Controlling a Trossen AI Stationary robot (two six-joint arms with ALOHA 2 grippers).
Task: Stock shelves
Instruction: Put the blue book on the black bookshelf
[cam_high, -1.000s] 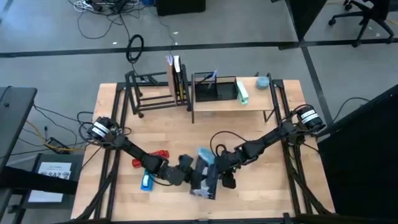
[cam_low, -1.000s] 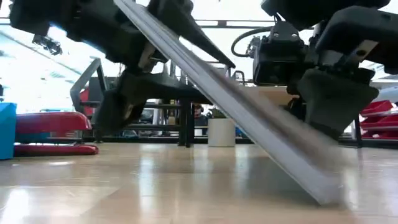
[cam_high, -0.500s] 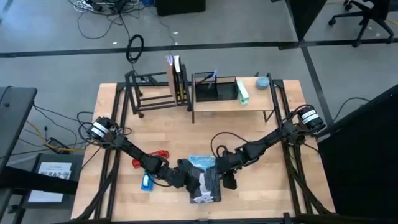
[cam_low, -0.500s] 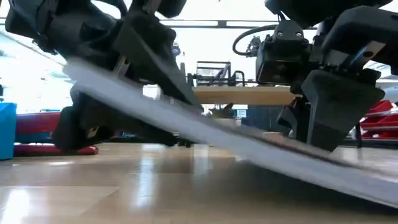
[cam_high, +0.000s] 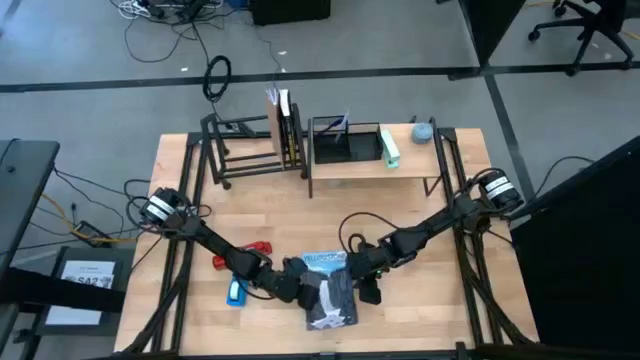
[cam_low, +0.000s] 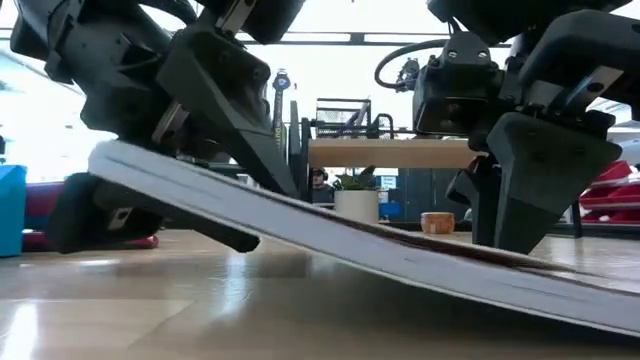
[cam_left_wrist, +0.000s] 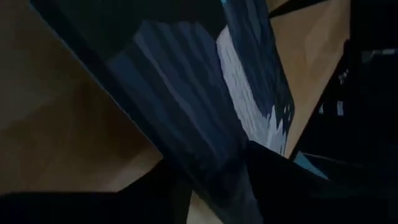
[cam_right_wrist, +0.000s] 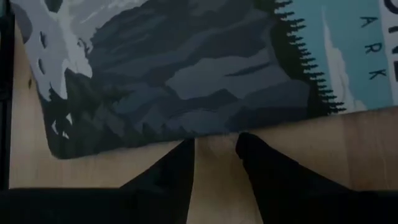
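A thin book (cam_high: 329, 293) with a mountain picture on its cover lies tilted near the table's front edge, cover up. My left gripper (cam_high: 303, 288) is shut on its raised left edge. The book's right edge (cam_low: 560, 295) rests on the table. My right gripper (cam_high: 361, 277) stands at that right edge with a narrow gap between its fingers and nothing in it. At the far side stand the shelves: a black tube-frame rack (cam_high: 245, 152) holding upright books (cam_high: 284, 128), and a wood-topped shelf (cam_high: 372, 166). My left gripper pinches the book's left long edge (cam_left_wrist: 205, 158) between its two fingers, one finger (cam_low: 235, 238) under the book and one (cam_low: 265, 150) over the cover. It comes slanting down from the table's left. That edge is lifted while the opposite edge rests on the table. My right gripper has its fingertips (cam_right_wrist: 245, 144) right at the book's right edge (cam_right_wrist: 211, 134); I cannot tell whether they touch it.
A red object (cam_high: 246, 253) and a blue one (cam_high: 236, 292) lie left of the book. On the wood top stand a black mesh tray (cam_high: 346, 143), a green-white item (cam_high: 389, 148) and a round grey-blue thing (cam_high: 424, 130). Bare table lies between book and shelves.
The book has tipped from standing steeply on its right edge down to a shallow tilt, cover up. My left gripper has gone down and toward the table's left edge with the raised edge. The right edge has stayed on the table by my right gripper.
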